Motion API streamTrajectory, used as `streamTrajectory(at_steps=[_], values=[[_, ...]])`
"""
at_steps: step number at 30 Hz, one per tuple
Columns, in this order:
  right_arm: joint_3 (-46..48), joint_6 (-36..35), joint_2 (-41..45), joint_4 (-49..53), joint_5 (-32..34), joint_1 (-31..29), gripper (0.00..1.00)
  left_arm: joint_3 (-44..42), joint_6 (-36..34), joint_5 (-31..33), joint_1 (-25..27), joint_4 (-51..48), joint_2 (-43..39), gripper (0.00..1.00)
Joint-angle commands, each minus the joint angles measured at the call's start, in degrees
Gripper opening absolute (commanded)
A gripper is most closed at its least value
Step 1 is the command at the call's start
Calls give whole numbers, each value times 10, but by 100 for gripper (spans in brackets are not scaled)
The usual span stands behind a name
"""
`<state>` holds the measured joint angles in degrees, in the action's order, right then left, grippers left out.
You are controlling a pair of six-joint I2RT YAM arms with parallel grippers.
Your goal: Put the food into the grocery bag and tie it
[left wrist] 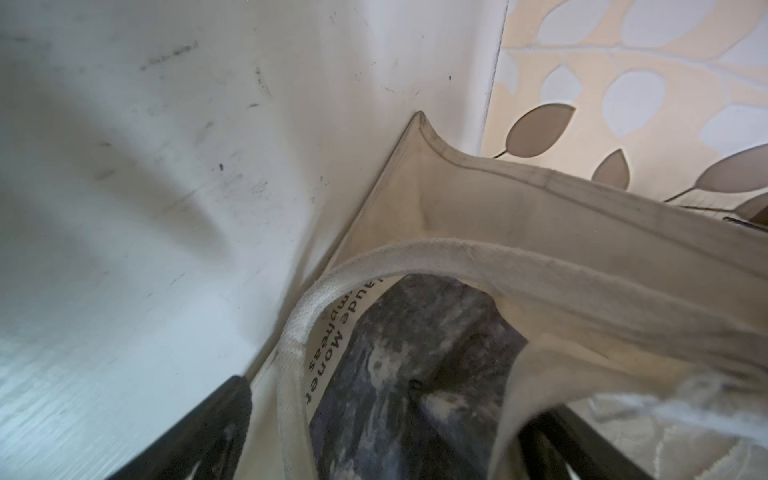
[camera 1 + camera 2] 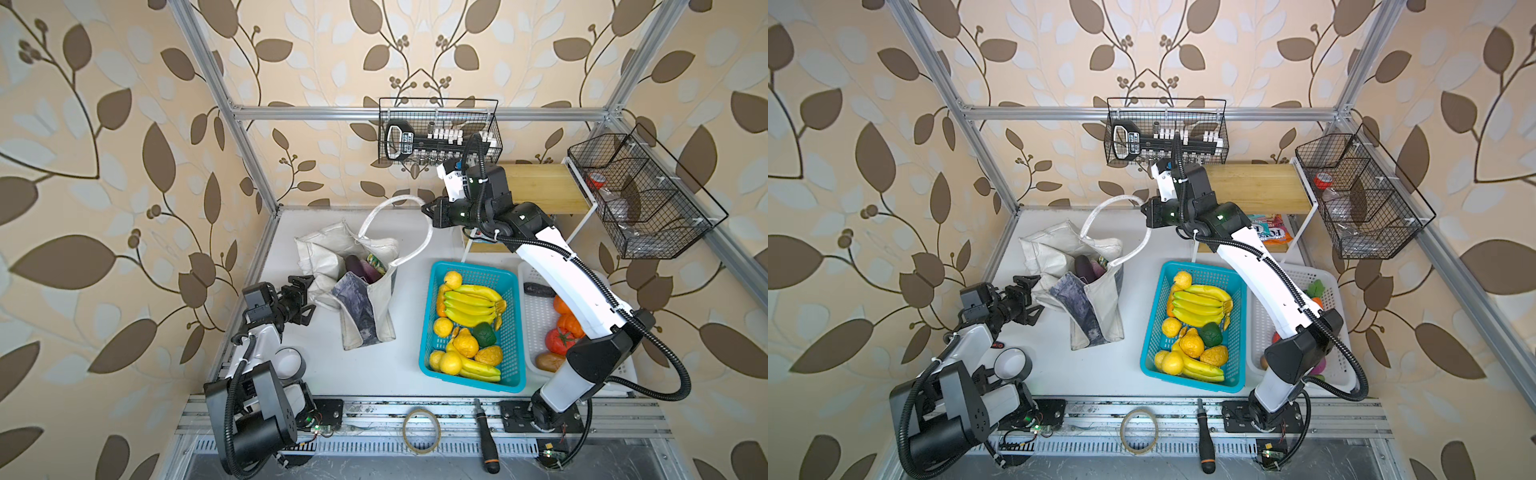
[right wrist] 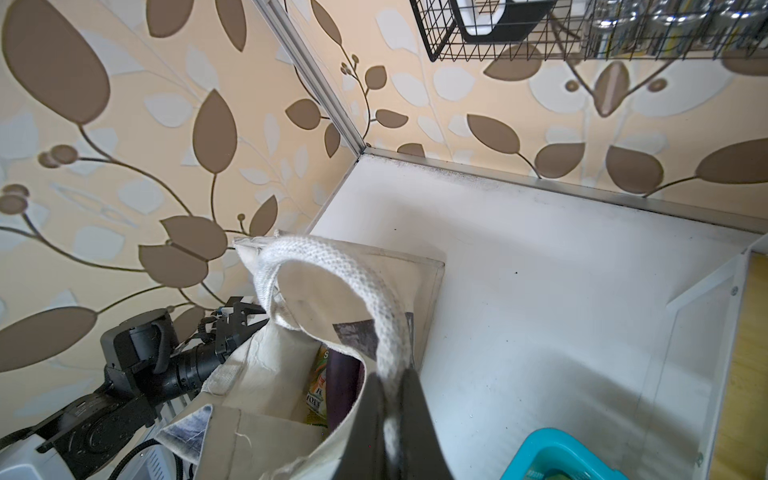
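White tabletop [image 2: 365, 374] bears slumped off-white grocery bag [image 2: 380, 305], eggplant [image 2: 357, 266] inside.

Robot test cell dressed as a home kitchen: leaf-patterned wallpaper [image 2: 104, 124] panels on an aluminium frame [image 2: 415, 113], a wire basket [image 2: 491, 143], a white table [image 2: 365, 374], a tape roll [image 2: 403, 430] and screwdriver [image 2: 484, 434] on the front rail [image 2: 374, 409].

Tally for your sheet:

- You have one grocery bag [image 2: 365, 307].
- Eggplants, two: bag eggplant [image 2: 358, 266], basket eggplant [image 2: 538, 289].
- Snack packets [image 2: 376, 262]: you can see more than one.
- Plastic baskets, two: blue basket [image 2: 473, 268], white basket [image 2: 534, 320].
- Wire baskets, two: back wire basket [image 2: 490, 141], side wire basket [image 2: 665, 232].
- Two banana bunches [image 2: 471, 303], one tape roll [image 2: 404, 430], one screwdriver [image 2: 485, 436].

The heaped small fruit overlaps too much for you to count.
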<state>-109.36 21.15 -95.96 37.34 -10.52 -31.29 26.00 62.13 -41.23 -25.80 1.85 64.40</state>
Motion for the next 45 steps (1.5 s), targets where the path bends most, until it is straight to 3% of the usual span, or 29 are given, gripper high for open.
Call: streamTrajectory(at_steps=[1, 3, 7, 11, 14, 17, 19, 24, 31, 33, 35, 39, 43, 45], values=[[1, -6, 17, -12, -7, -3, 0, 41, -25, 46, -6, -26, -28, 99], [1, -7, 18, -10, -6, 3, 0, 68, -24, 13, -37, -40, -28, 99], [-4, -22, 26, 11, 21, 15, 0, 169, -39, 30, -45, -87, -65, 99], [35, -18, 41, -6, 12, 29, 0, 318, -81, -12, -49, -165, -18, 99], [53, -16, 42, -13, -1, 37, 0, 369, -113, -29, -56, -215, -8, 99], [64, -16, 47, -20, -10, 48, 0, 348, -127, 10, -59, -260, -33, 96], [68, -17, 50, -25, -13, 51, 0, 322, -145, 36, -67, -301, -45, 89], [68, -21, 39, -33, -35, 53, 0, 219, -73, 98, -69, -313, -61, 69], [70, -18, 35, -40, -59, 54, 0, 33, 61, 74, -66, -129, -86, 55], [74, -19, 35, -41, -60, 55, 0, 7, 75, 73, -53, -88, -81, 59], [76, -19, 36, -43, -61, 54, 0, -13, 89, 79, -36, -43, -71, 75], [81, -19, 39, -45, -62, 54, 0, -53, 168, 89, 26, 117, -10, 95], [78, -21, 33, -43, -61, 55, 0, -65, 230, 90, 71, 221, 64, 92], [78, -21, 32, -43, -58, 54, 0, -81, 240, 123, 72, 251, 61, 83]])
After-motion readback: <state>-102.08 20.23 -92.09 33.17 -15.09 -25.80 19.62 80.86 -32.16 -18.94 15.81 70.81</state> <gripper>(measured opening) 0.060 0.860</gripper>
